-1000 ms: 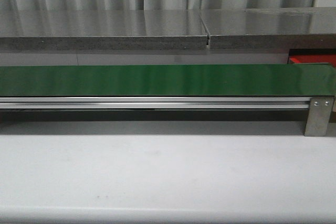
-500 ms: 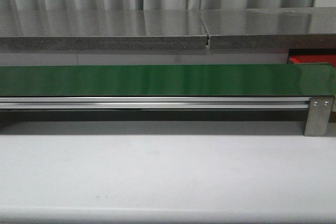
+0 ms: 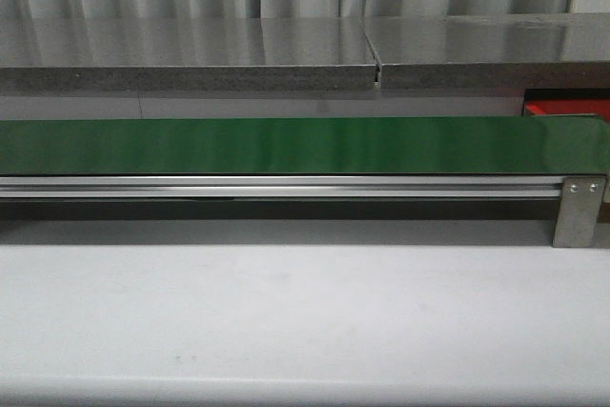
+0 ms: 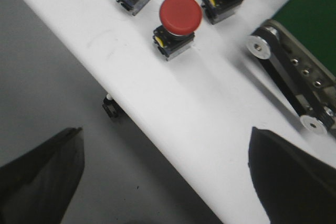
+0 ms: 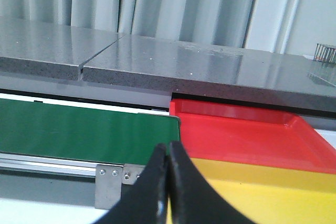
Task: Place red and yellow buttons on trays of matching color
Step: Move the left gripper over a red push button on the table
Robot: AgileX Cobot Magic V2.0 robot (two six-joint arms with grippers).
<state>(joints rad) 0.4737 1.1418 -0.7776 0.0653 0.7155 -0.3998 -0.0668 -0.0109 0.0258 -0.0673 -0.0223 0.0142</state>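
Red tray (image 5: 252, 135) lengthwise beside belt (image 5: 84, 132) end (yellow tray (image 5: 262, 192) nearer).

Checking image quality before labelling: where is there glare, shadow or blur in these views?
Front view: soft sheen streaks on the green belt and reflections on the grey counter. Left wrist view: sharp buttons, e.g. the red button, casting soft shadows on the white table; the left fingers are blurred. Right wrist view: the right fingers are soft; the red tray is glossy.

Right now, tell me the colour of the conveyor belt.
Green: the conveyor belt shows best in the front view.
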